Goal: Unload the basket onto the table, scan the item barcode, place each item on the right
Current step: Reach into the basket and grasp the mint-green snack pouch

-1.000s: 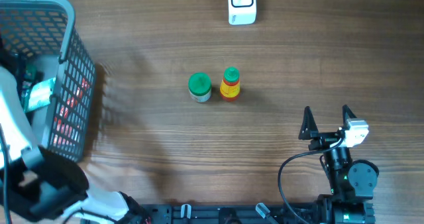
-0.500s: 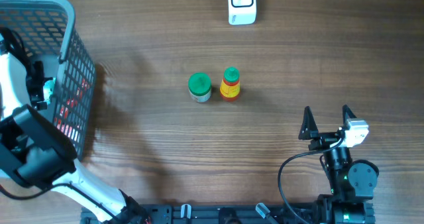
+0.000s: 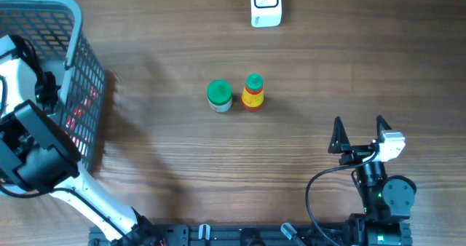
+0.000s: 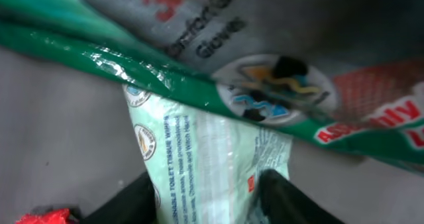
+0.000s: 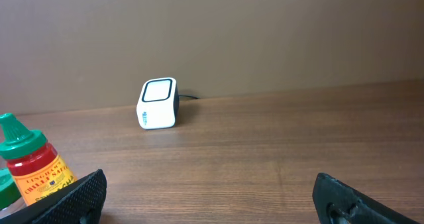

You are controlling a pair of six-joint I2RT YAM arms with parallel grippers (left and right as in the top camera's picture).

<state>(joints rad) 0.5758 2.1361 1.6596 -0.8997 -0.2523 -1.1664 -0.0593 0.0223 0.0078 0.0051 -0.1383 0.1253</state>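
My left gripper point(image 4: 211, 199) is down inside the grey basket point(image 3: 81, 64), closing on a pale green pack of toilet tissue wipes point(image 4: 202, 148). Its black fingers point(image 4: 129, 203) press against both sides of the pack. Above the pack lies a green and grey glove packet point(image 4: 265, 78). The white barcode scanner point(image 3: 266, 4) stands at the table's far edge and also shows in the right wrist view point(image 5: 158, 103). My right gripper point(image 3: 359, 127) rests open near the front right, with nothing between its fingers point(image 5: 73, 196).
A green-lidded jar point(image 3: 219, 95) and a red and yellow bottle point(image 3: 253, 92) stand side by side at mid-table. The basket at the left holds further packets, with something red point(image 4: 40, 217) at its floor. My left arm point(image 3: 33, 148) leans over the basket's near wall.
My left arm has reached deeper into the basket and its fingers are closing from wide open onto the wipes pack. The right arm has not moved.
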